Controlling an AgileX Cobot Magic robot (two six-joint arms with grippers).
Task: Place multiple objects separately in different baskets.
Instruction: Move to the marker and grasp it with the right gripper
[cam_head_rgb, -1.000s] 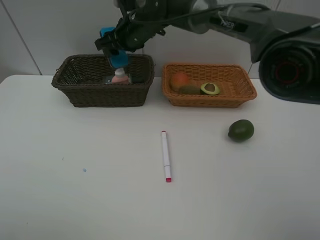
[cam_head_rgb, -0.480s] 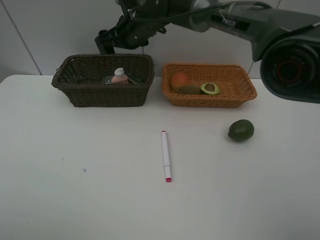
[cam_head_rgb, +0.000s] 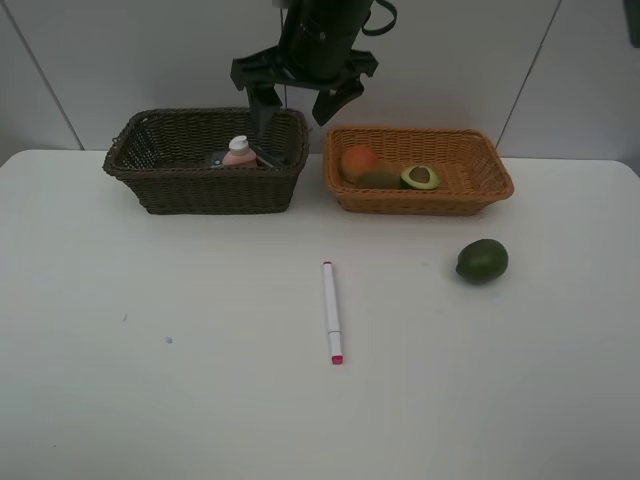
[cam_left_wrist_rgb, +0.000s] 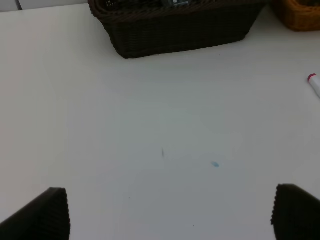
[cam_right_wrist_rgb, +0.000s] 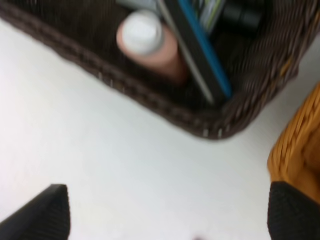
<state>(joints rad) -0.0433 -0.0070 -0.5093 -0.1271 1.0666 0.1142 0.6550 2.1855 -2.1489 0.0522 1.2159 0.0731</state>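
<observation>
My right hand (cam_head_rgb: 296, 108), now spread and empty, has lifted clear at upper centre; the eraser (cam_right_wrist_rgb: 202, 50) it carried lies in the dark basket (cam_head_rgb: 200, 190) beside the bottle (cam_head_rgb: 239, 152). Marker (cam_head_rgb: 331, 312) and avocado (cam_head_rgb: 482, 260) wait on the worktop (cam_head_rgb: 150, 380); left hand (cam_left_wrist_rgb: 165, 215) spread, idle

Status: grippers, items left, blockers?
Left gripper open, empty. Right gripper open, empty, near brown basket. Marker and whole avocado on table, not yet binned. No obstruction seen.
</observation>
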